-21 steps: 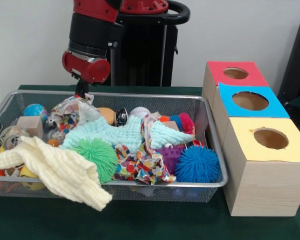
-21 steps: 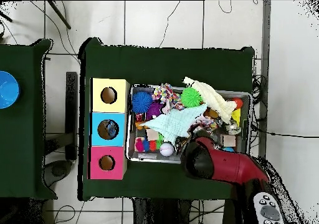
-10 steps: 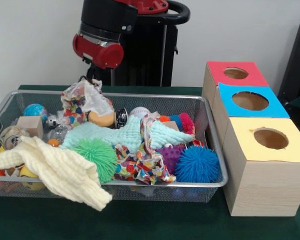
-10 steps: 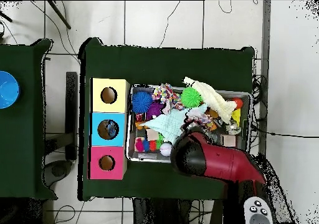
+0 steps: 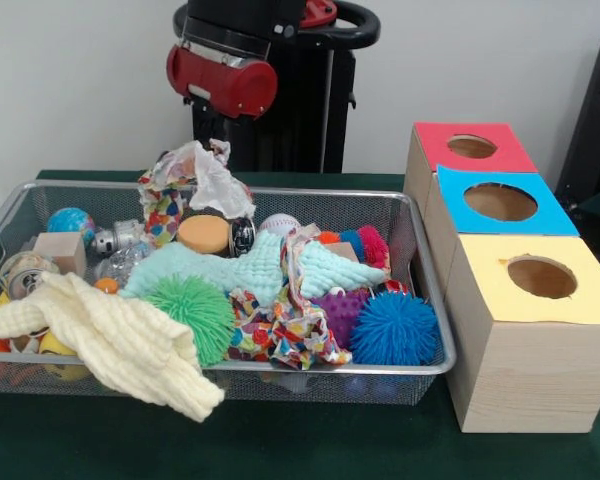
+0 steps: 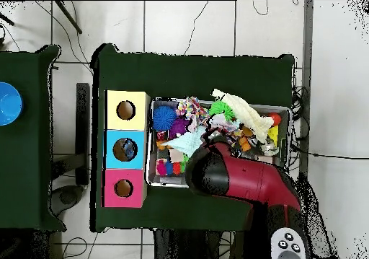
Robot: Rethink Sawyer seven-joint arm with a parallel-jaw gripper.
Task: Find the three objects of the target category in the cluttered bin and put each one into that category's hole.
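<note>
Tool (image 5: 212, 147) pinches crumpled patterned cloth (image 5: 185, 185) above wire-mesh bin (image 5: 380, 215).

- I can read no words, labels, brands, numbers or signs anywhere in either view.
- The three boxes (image 5: 525, 290) beside the wire bin (image 5: 425, 300) have plain tops in red, blue and yellow, each with a round hole and no writing that I can see.
- The patterned cloth (image 5: 185, 185) hanging under my arm bears coloured patches only, with no letters I can make out.
- The white ball (image 5: 279, 224) at the back of the bin shows faint marks, too small to read.
- My arm's red shell (image 6: 249, 184) shows no lettering from above.
</note>
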